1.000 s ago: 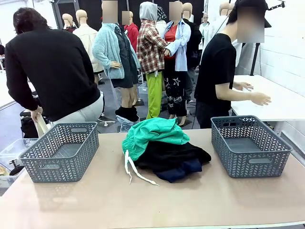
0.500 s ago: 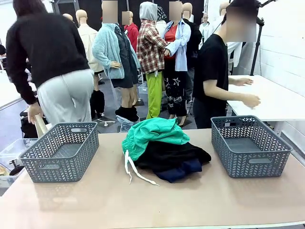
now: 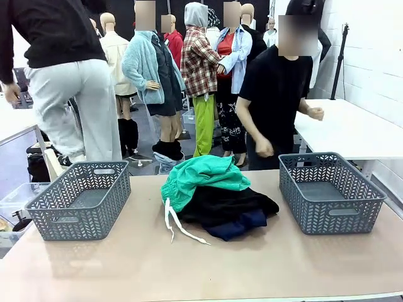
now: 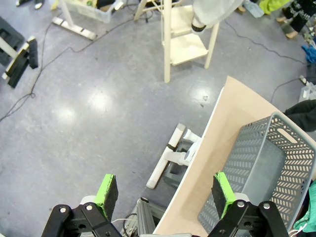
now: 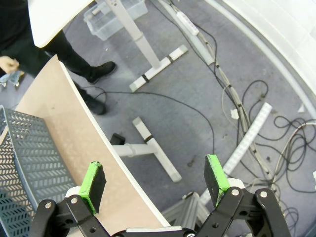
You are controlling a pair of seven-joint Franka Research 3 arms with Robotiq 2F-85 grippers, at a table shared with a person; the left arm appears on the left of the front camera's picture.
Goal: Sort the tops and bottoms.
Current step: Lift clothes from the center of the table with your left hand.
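A heap of clothes lies mid-table in the front view. On top are the teal-green bottoms, gathered at the waist, with a white drawstring trailing toward the front. Under them lie black and navy garments; which are tops I cannot tell. In the left wrist view my left gripper stands open over the floor, beside the table's end. My right gripper is open too, hanging over the floor past the other end of the table.
Two empty grey baskets flank the heap: one at left, one at right. A person in black stands behind the right basket; another in grey trousers stands behind the left one. Cables and table legs cover the floor.
The person at far left has straightened up from bending over. The person in black has turned from the side table toward my table. The clothes and baskets have not moved.
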